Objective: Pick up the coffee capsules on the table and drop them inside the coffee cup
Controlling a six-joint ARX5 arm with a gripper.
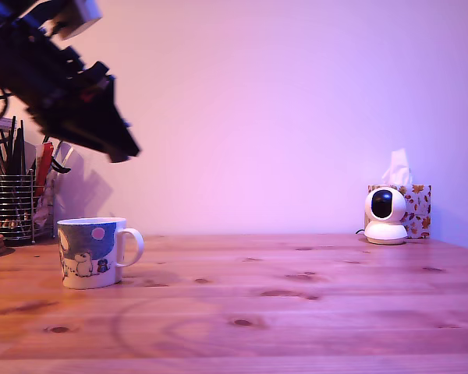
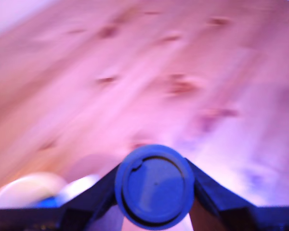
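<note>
The white coffee cup (image 1: 93, 252), with its grey-blue band and cartoon figures, stands on the wooden table at the exterior view's left, handle pointing right. My gripper (image 1: 118, 149) hangs high above and slightly right of the cup, angled downward. In the blurred wrist view a blue coffee capsule (image 2: 154, 187) sits between the two dark fingers (image 2: 216, 197), its round face toward the camera, with my gripper (image 2: 154, 190) shut on it. The cup's pale rim (image 2: 26, 190) shows blurred beside the capsule. No other capsules show on the table.
A wire-mesh pen holder (image 1: 14, 206) full of pens stands behind the cup at the exterior view's far left. A white round camera (image 1: 385, 216) and a patterned tissue box (image 1: 416, 209) sit at the back right. The wooden tabletop (image 1: 296, 304) stretches between them.
</note>
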